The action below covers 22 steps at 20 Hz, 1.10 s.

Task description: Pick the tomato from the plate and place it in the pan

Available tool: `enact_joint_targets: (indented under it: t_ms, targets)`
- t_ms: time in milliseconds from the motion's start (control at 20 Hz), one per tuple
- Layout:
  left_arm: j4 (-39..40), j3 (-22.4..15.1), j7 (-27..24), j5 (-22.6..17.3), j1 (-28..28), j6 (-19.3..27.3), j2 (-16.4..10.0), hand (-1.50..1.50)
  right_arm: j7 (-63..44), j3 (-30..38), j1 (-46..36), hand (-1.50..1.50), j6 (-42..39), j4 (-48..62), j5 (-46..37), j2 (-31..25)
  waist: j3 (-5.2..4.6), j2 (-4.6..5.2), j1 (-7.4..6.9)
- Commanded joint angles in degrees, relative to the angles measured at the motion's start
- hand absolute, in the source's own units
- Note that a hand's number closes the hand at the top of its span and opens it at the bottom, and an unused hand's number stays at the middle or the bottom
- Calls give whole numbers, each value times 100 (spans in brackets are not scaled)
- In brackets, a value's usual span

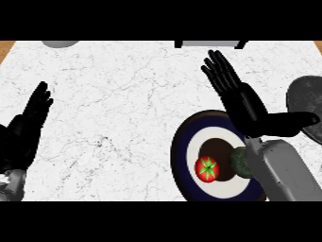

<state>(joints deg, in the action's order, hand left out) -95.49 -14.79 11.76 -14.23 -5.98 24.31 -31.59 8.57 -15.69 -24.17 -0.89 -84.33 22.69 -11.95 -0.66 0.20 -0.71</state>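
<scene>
Spotted the red, green-topped tomato [207, 168] low on the navy-rimmed white plate [181, 151], untaken. Found the black right hand [250, 111] above the plate's far side, fingers [219, 73] straight and apart, likely readying a grab. Noted the dark grey round pan [317, 108] just right, black left hand [17, 137] resting open.

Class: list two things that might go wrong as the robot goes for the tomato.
1. The open right hand sits beyond the tomato; drawing back, its forearm may knock the dark green item beside it on the plate.
2. The pan runs past the view's right edge, so the drop could miss.
</scene>
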Motion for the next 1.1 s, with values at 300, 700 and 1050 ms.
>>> enact_joint_targets:
  t_ms: [300,700,1050]
  targets:
    - [607,85,-166,-896,1012,148,1306,0,-395,-1040,1396,150,561,-387,-1829,-942,1,-100,221]
    - [759,184,-607,-982,1345,150,1616,0,340,-1635,3780,-150,3701,-1591,-4046,-340,36,-124,448]
    - [1167,333,-758,-1073,1041,-226,1619,0,-1759,-2150,4680,-150,4423,-2738,-6518,-397,31,-39,235]
